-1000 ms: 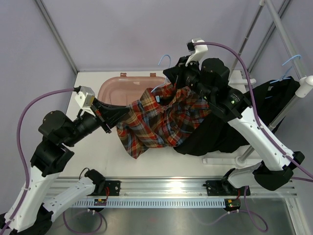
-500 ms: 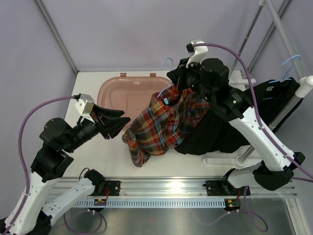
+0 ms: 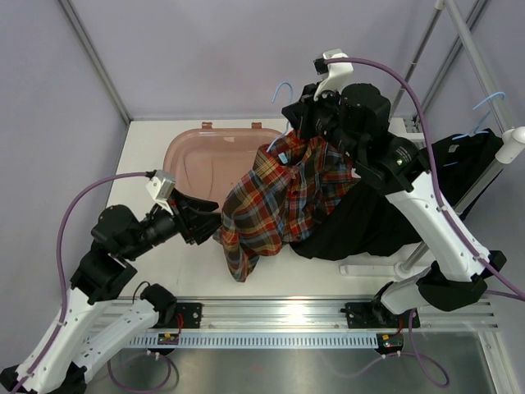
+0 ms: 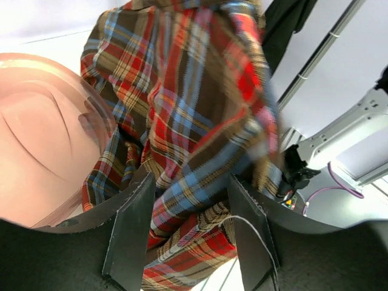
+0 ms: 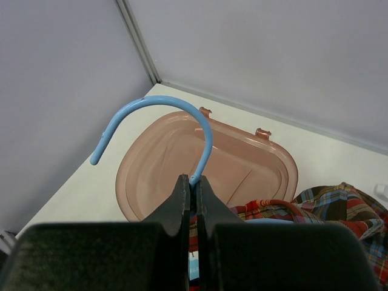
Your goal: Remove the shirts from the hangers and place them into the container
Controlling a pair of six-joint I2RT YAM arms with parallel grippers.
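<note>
Plaid shirt: hangs straight below the right gripper, draped on a light-blue hanger, collar uppermost and close under the fingertips. Spreads down and outward from there toward the left gripper, with the lower hem low over the table just ahead of it; cannot tell whether it touches the surface. Fills most of the wrist view in front of the left fingers, crumpled, one fold in line with the gap; cannot tell whether cloth touches either pad.

Right gripper: clamps tight on the hanger's neck, jaws pressed flat together, hook arching up and forward past the fingertips. Sits high above the table.

Left gripper: stands with jaws apart, nothing pinched between them, aimed at the lower part of the plaid cloth.

Container: lies below and ahead of the right gripper, under the hook in that wrist view. Sits ahead and to the left of the left gripper, just beside the hanging cloth.

Black shirt: hangs from the rack on a blue hanger, behind the right gripper, under that arm, partly covered by the plaid one.
</note>
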